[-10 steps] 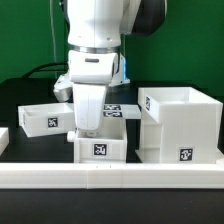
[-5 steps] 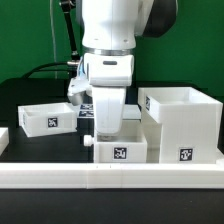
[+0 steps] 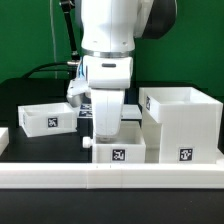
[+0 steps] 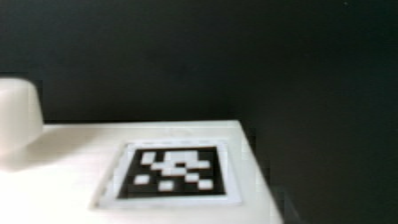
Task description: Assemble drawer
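Note:
The tall cube-like housing point(image 3: 185, 125) stands at the exterior view's right, open at the top. One shallow knobbed tray point(image 3: 120, 152) sits right beside it, its knob point(image 3: 88, 143) pointing to the exterior view's left. My gripper point(image 3: 107, 128) reaches down into this tray and is shut on its wall; the fingertips are hidden behind the wall. The wrist view shows the tray's tagged face point(image 4: 175, 170) and its knob point(image 4: 15, 115) close up, with no fingers in view. The second tray point(image 3: 45, 118) lies at the left.
The long white rail point(image 3: 110, 178) runs along the table's front edge, just in front of the tray and housing. The marker board point(image 3: 130, 109) lies behind the arm. A small white part point(image 3: 3, 138) shows at the far left edge.
My gripper and the middle tray moved together toward the exterior view's right, up to the housing. Over the last half second they hardly moved.

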